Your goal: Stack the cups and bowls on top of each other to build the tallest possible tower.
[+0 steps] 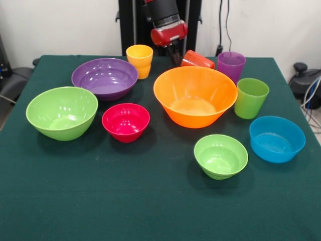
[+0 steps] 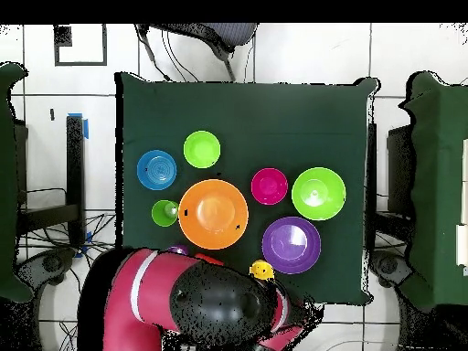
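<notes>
All six bowls stand apart and upright on the green cloth: the orange bowl, purple bowl, big light green bowl, magenta-red bowl, small light green bowl and blue bowl. My gripper hangs low behind the orange bowl, right beside a tilted red-orange cup. I cannot see whether it holds the cup. A yellow cup, a purple tumbler and a green tumbler stand upright.
The table has a dark green cloth. In the overhead view my arm covers the table edge nearest the base and hides the gripper. Other tables and cables surround this one.
</notes>
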